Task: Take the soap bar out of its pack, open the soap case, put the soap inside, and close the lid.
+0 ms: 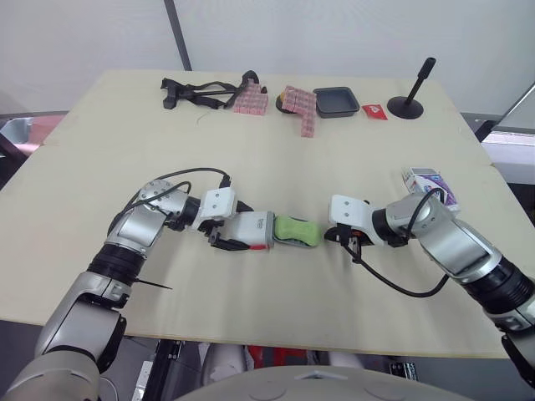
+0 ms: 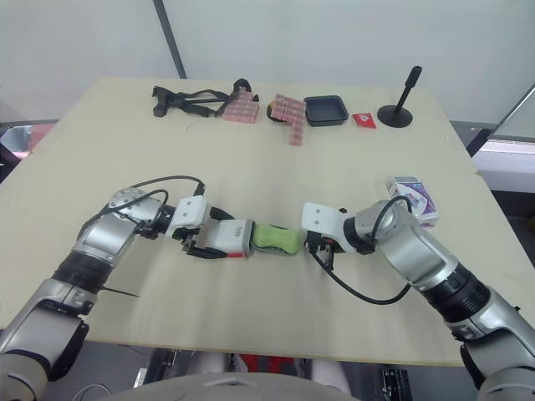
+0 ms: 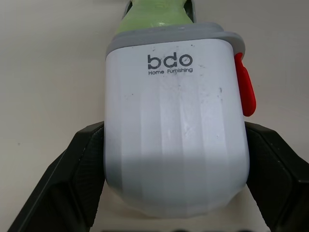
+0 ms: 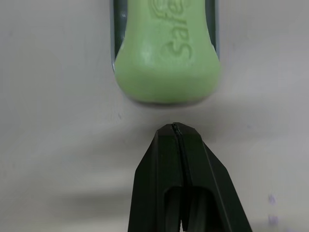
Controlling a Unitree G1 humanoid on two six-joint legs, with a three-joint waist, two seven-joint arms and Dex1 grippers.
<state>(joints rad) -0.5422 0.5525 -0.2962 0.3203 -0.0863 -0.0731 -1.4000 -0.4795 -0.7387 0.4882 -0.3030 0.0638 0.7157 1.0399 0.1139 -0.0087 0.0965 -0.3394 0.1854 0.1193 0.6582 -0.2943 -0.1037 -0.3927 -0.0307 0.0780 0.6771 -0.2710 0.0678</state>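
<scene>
A green soap bar lies in the grey tray of the soap case, its end sticking out of the white cover, which has a red latch. My left gripper holds the white cover, one black finger pressed to each side. My right gripper is shut with nothing in it, its tips just short of the soap's free end, not touching. The purple and white soap pack lies on the table behind my right arm.
Along the table's far edge are black straps, pink blocks, a black tray, a red packet and a black stand. A black cable loops under my right wrist.
</scene>
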